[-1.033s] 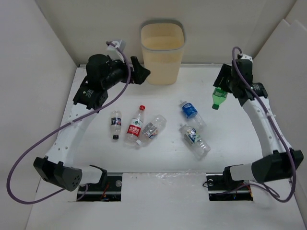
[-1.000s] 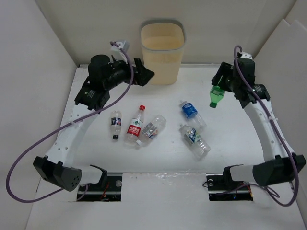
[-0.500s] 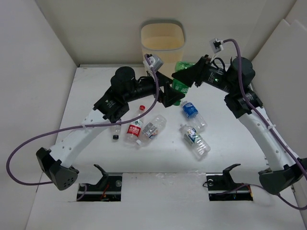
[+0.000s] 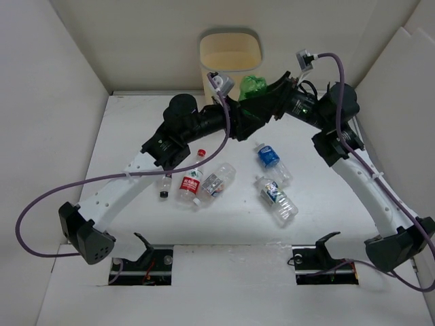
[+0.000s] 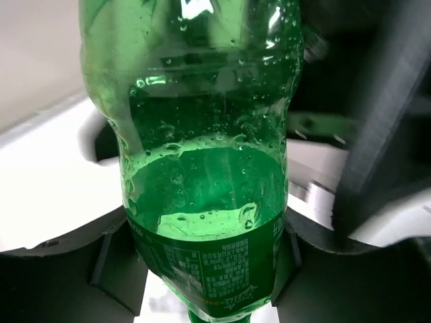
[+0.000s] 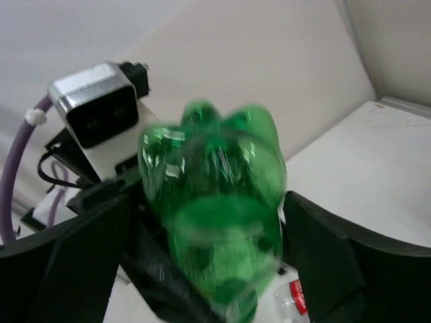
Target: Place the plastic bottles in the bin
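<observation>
Fingers (image 5: 101,282) of the left gripper (image 4: 239,123) clamp the green bottle (image 5: 202,202) low on its labelled body, one dark finger tight against each side. Nearest the arm bases, five clear bottles (image 4: 277,198) lie flat on the table (image 4: 326,224), well apart from both grippers. The left arm crosses over the dark-capped bottle (image 4: 163,190) and hides most of it.

Farther back, the two grippers meet above the table with the green bottle between them. It stands roughly upright, lobed base up and neck down. The right gripper (image 4: 266,100) flanks its upper part, but those fingers (image 6: 330,269) are open and merely stand beside it.

Farthest off, the bin (image 4: 231,32) stands by the back wall, just beyond the bottle and a little to the left. The bottle therefore appears short of the mouth, not over it. We judge the left gripper, which holds the bottle and is on the bin's side, better placed to carry it over the rim. The cap end is cut off below the left wrist view, and the grippers hide the bin's front wall.
</observation>
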Robot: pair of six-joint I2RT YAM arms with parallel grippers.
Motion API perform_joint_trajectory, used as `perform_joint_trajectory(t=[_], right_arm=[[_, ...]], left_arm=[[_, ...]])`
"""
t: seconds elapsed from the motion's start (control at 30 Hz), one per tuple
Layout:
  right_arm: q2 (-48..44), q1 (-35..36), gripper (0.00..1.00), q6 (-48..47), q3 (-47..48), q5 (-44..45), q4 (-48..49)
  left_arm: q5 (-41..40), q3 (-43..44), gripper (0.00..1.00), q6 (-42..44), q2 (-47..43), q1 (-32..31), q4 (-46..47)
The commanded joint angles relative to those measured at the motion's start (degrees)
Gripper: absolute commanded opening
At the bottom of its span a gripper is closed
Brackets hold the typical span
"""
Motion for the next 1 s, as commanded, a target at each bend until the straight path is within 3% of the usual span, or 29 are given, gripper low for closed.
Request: perform_joint_trajectory(t=[0.0,0.07,0.1,0.2,0.33,0.37,0.47,0.53,0.6,0.63,0.83,0.97], right_arm=[[-2.88,-3.11,1.00,1.08,-2.25,-2.21,3.04],[-4.38,-8.80,1.00,-0.24,-4.36,1.02,0.59],[-6.74,-10.58,1.00,-3.64,-4.89,3.74,-5.34],[-10.01,-14.36,1.00,-8.49,-5.51,16.57,-15.48],[-12.64,-15.08,1.00,-13.07,-7.97,17.74,-22.26],[-13.26,-15.08,1.00,-14.47,-7.97,17.05,-22.28],[-14.40,-15.08,1.00,-16.32,-9.38,16.51,-24.29],[-15.11,-14.38,1.00,-16.94,-9.91,16.51,-24.83],[-16.34,-13.68,1.00,-17.64,-10.79,17.29,-25.61],[-16.34,-13.67,1.00,-17.65,-11.31,18.35,-26.14],[-16.35,-7.26,1.00,-21.07,-11.49,26.96,-30.10],[-13.36,-3.83,1.00,-21.60,-13.51,35.74,-33.17]], left_arm=[[-11.33,3.17,0.00,0.08,0.85,2.38,5.88],[-14.66,5.11,0.00,1.57,3.13,3.62,5.88],[-16.24,6.95,0.00,2.71,4.19,4.85,6.40],[-21.71,12.48,0.00,6.48,11.80,7.22,6.07],[-22.14,32.15,0.00,9.99,27.52,12.23,-0.44],[-22.84,40.54,0.00,11.06,30.54,13.29,-1.58],[-22.68,53.66,0.06,11.08,40.74,16.44,-2.47],[-21.71,58.10,0.38,8.88,44.70,18.21,-1.86],[-20.57,62.05,0.90,8.35,49.19,19.79,-1.33],[-21.78,62.07,1.00,8.34,49.81,19.80,1.20],[-22.33,63.47,1.00,9.14,50.96,19.80,5.53],[-21.51,60.15,1.00,9.91,43.68,18.84,7.37]])
